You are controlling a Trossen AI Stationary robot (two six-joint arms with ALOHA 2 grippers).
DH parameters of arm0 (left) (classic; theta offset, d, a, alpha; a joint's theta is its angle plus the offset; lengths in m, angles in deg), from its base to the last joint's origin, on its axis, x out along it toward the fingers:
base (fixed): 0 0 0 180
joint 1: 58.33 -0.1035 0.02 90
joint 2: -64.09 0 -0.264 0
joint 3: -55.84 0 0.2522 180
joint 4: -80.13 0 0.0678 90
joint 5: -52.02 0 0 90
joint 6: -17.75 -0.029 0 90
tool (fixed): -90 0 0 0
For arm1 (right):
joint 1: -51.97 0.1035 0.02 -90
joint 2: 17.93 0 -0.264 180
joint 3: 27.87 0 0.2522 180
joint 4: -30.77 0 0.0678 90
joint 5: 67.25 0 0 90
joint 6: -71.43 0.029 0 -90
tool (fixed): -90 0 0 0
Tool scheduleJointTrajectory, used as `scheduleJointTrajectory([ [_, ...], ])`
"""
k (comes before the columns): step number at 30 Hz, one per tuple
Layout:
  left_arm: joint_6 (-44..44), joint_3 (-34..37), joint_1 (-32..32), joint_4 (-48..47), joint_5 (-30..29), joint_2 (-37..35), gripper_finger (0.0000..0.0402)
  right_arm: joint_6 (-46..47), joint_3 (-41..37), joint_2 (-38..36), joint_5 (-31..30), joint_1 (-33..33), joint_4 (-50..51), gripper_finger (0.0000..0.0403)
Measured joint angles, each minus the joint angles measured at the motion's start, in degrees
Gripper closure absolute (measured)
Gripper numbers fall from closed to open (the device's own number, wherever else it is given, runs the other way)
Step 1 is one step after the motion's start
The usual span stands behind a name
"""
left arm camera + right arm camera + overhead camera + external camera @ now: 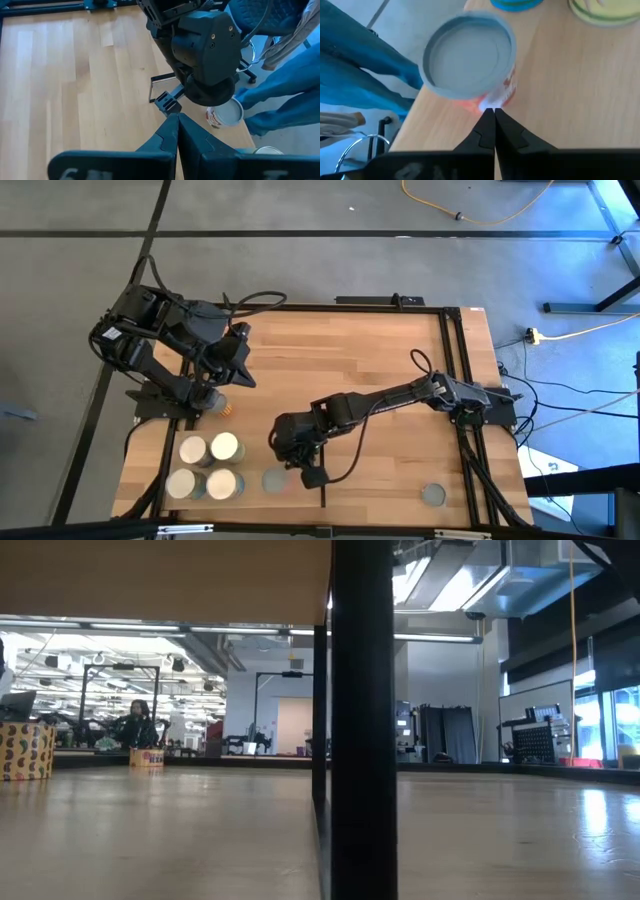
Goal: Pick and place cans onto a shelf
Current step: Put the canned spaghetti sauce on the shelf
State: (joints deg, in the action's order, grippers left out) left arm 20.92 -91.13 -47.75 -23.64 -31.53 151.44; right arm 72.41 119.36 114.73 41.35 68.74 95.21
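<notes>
A robotics lab: a framed wooden bench [330, 360] on concrete floor, equipment racks [540, 735] and ceiling ducting [520, 575] behind.

The counter [350, 370] is seen from directly overhead, level across its surface from the low camera, and closely from each wrist, the grey-topped can [468, 62] just ahead of the right gripper [493, 112] being shared with the overhead view.
</notes>
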Motion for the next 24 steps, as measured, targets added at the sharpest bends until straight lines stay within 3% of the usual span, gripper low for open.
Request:
scheduleJointTrajectory([
  [8,1.0,0.0,0.0,0.0,-1.0,0.0,0.0401,-0.1,0.0,0.0,2.6,0.0,4.4,0.0402],
  [21,0.9,0.0,0.0,0.0,-1.2,0.0,0.0401,-5.7,0.1,0.5,4.4,0.0,-6.7,0.0402],
  [24,0.9,0.0,0.0,0.0,-1.3,0.0,0.0401,-5.5,0.1,0.7,4.4,0.0,-5.4,0.0402],
])
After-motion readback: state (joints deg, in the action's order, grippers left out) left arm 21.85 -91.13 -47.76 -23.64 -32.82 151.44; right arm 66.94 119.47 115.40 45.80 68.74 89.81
